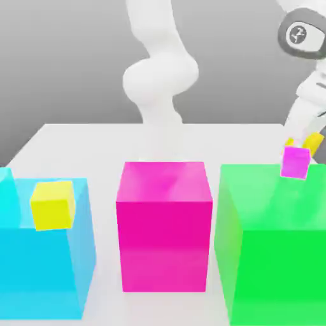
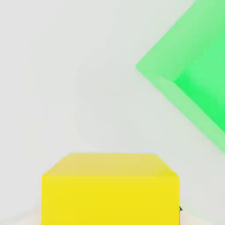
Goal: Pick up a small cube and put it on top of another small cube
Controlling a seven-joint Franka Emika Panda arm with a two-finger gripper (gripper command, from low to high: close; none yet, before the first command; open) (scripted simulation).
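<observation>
Gripping small yellow cube (image 1: 296, 162), glossy green block (image 1: 274, 242)

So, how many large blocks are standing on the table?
3. The cyan block is at the exterior view's left, the magenta block in the middle, and the green block at the exterior view's right. More may be hidden behind them.

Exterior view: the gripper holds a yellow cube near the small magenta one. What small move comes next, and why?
Probably ease straight down, then release. The gripper is shut on the yellow cube, which sits just above the small magenta cube.
</observation>
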